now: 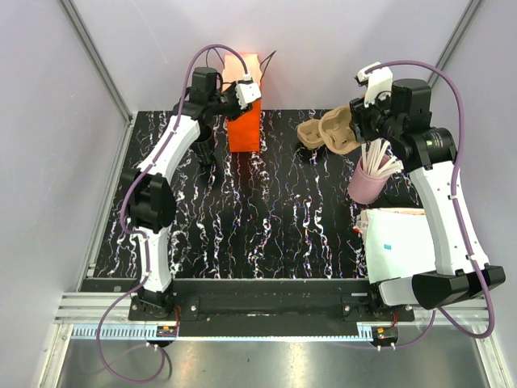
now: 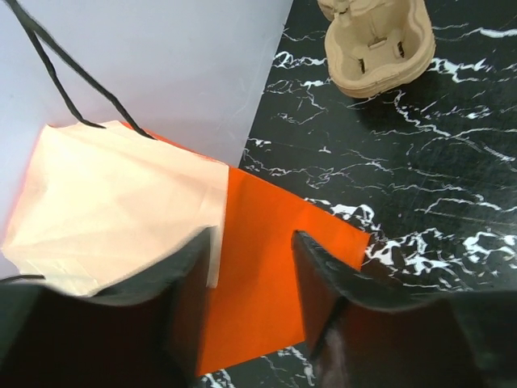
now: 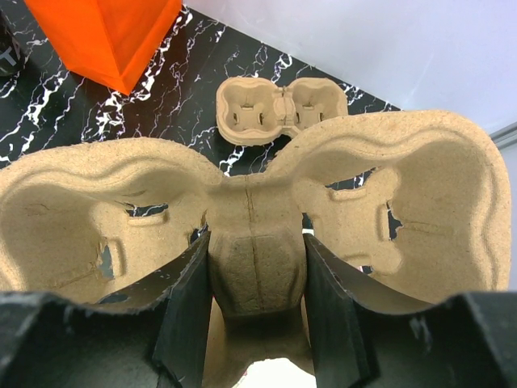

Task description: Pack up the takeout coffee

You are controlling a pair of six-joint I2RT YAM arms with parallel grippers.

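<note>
We logged: left gripper [image 2: 254, 250], jaws apart astride the orange paper bag [image 1: 244, 129] rim; right gripper [image 3: 256, 242] clamped on the pulp tray [image 3: 97, 210] ridge. Takeout coffee [image 1: 203, 149] stood just beside the bag, unpacked. Step judged: opening the bag. Next we needed a firm pinch on the rim.

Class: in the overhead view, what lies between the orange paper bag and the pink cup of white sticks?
In the top view, brown pulp cup trays sit between the orange paper bag and the pink cup.
</note>
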